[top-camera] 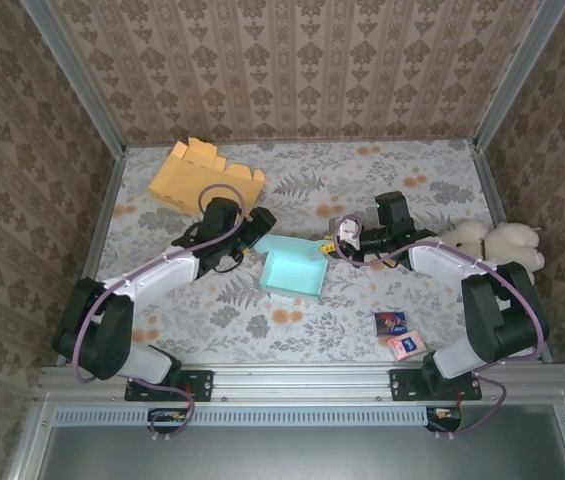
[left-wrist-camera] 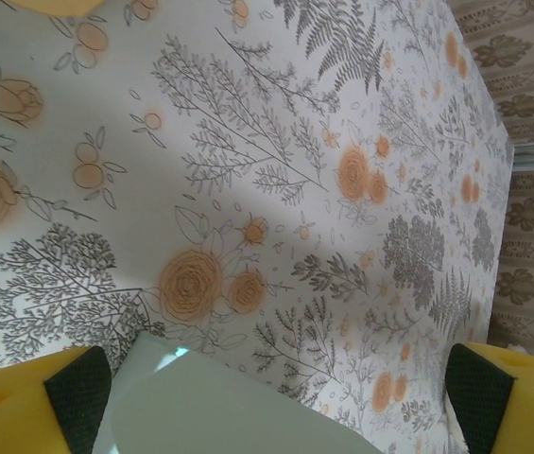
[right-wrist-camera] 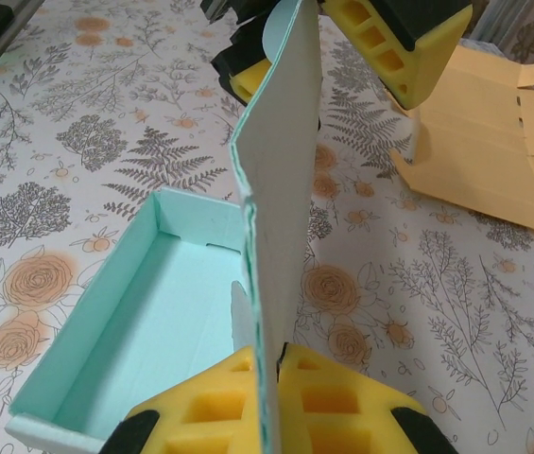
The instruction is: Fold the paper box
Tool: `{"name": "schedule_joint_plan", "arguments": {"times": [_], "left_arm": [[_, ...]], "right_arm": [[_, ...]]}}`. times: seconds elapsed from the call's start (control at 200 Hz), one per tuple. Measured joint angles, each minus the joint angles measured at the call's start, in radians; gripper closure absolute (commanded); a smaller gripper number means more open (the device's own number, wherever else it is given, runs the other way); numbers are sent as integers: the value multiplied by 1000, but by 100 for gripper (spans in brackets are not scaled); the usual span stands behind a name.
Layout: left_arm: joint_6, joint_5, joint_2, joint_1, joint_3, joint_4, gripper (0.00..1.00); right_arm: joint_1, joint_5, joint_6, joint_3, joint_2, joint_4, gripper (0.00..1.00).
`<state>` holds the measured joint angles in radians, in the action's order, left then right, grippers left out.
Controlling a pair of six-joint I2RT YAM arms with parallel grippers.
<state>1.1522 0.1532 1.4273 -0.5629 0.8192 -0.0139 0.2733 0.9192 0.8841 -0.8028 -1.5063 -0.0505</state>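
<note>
- The paper box is pale teal and sits open side up near the middle of the surface, slightly closer to the near edge than to the far one.
- One long flap of the box stands upright along its side. In the right wrist view it rises edge-on from the box wall.
- The right claw is clenched on this flap. Its yellow fingers pinch the thin card at the lower end, one on each side.
- The right arm reaches in from the right edge of the surface, and its claw meets the box at the corner that faces the far right.
- The left claw is released, with its jaws spread wide. It hovers at the far left corner of the box.
- In the left wrist view the flap lies between that claw's dark pads. One pad is just beside the card's edge, and the other stands apart from it across bare floral cloth.
- Whether the nearer pad touches the card cannot be told.
- An orange cardboard box, partly unfolded, rests near the far left corner of the surface, apart from the teal one.
- A cream plush toy lies against the right edge.
- A small dark packet and a pink one lie just beside each other near the near right corner.
</note>
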Motion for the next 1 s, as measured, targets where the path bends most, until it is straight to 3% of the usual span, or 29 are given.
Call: {"name": "schedule_joint_plan", "arguments": {"times": [0.185, 0.46, 0.63, 0.725, 0.785, 1.0], "left_arm": [[23, -4, 2, -39, 0, -25, 15], [50, -23, 10, -67, 0, -41, 32], [48, -52, 10, -91, 0, -43, 37], [45, -74, 10, -99, -1, -39, 39], [45, -86, 10, -103, -4, -40, 39], [44, -124, 5, -122, -35, -37, 42]], "right_arm": [[0, -8, 0, 5, 0, -6, 99], [10, -31, 3, 13, 0, -10, 97], [19, -47, 4, 16, 2, -14, 92], [24, -60, 4, 24, 8, -14, 87], [32, -76, 0, 27, 10, -13, 77], [47, -135, -6, 50, 26, -12, 69]]}}
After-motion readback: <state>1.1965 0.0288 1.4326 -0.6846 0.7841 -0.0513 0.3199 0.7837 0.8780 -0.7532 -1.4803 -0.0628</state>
